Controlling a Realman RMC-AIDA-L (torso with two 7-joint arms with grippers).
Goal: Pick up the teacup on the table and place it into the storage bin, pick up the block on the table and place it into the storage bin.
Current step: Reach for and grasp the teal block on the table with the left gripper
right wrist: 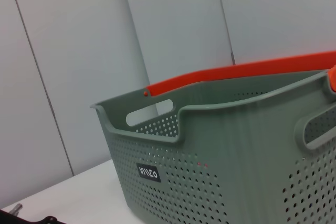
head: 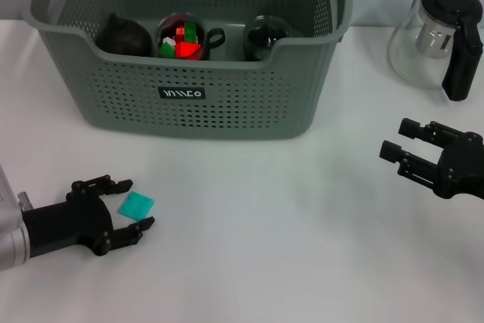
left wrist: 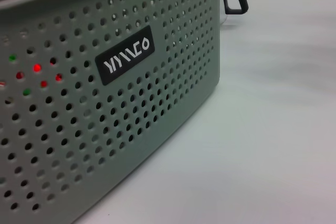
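So the left gripper (head: 125,209) is down low on the table (head: 265,247) with its fingers spread wide around the flat teal block (head: 136,205), one finger on each side, not closed on it yet. Looks like the block grab is the step right now. That block is thin and lies flat, so I'd get the fingertips right down to the surface and squeeze on its two opposite edges, keeping it centred so it doesn't squirt out sideways. Then lift high enough to clear the storage bin (head: 189,104) rim before moving over it.

The bin sits just beyond the block and already holds a dark teacup (head: 183,38) with colourful bits inside, plus a couple of other dark round things.

Right gripper (head: 408,149) hovers off to the right, fingers open, empty, near a glass teapot (head: 435,35).

Table is plain white and smooth, so probably slippery. Pale panelled wall behind.
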